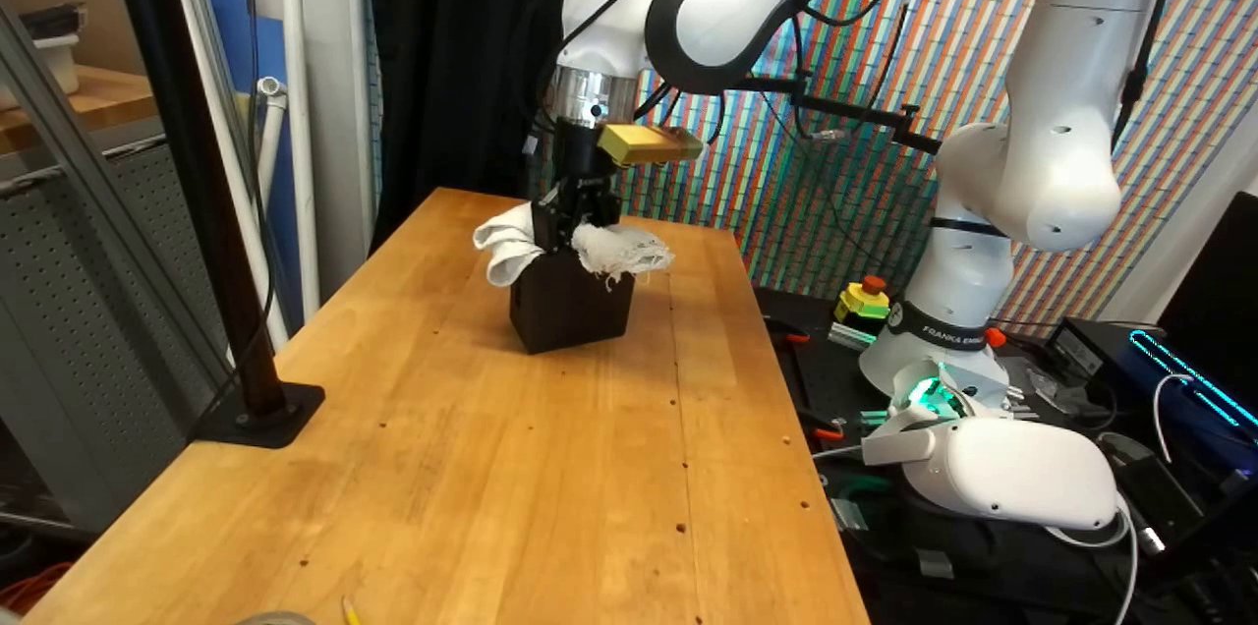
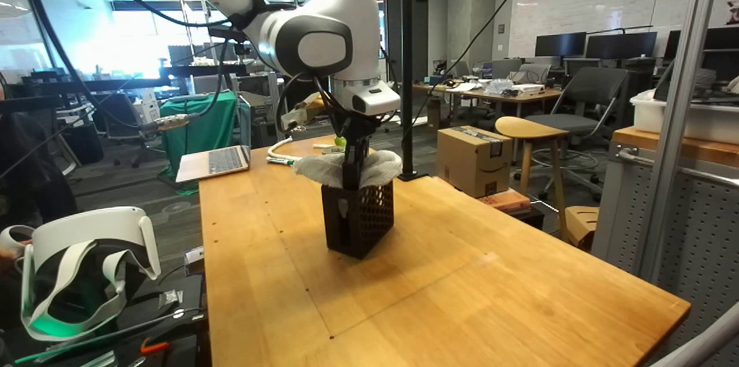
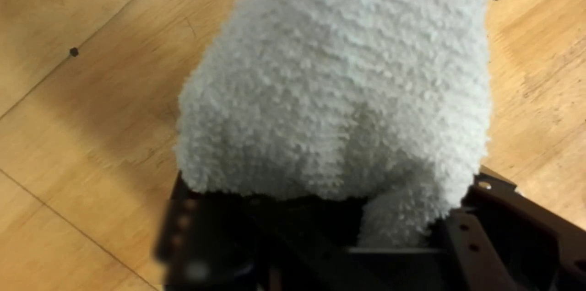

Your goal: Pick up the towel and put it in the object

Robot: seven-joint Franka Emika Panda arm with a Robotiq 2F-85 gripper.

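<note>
The white fluffy towel (image 1: 624, 250) lies bunched across the top of a small black box (image 1: 572, 306) on the wooden table. In both exterior views its ends stick out past the rim; the towel (image 2: 381, 168) and the box (image 2: 346, 223) also show together. My gripper (image 1: 562, 242) points straight down at the box opening, with towel on both sides of it. The gripper (image 2: 353, 173) appears shut on the middle of the towel; its fingertips are hidden. In the wrist view the towel (image 3: 339, 76) fills the centre, and a narrow fold goes down between dark parts.
The wooden table (image 1: 550, 468) carries a black post base (image 1: 265, 414) along one edge. A laptop (image 2: 222, 160) and a white cable (image 2: 283, 150) lie at the far end in an exterior view. A headset (image 1: 1012, 473) sits beside the table near the robot base.
</note>
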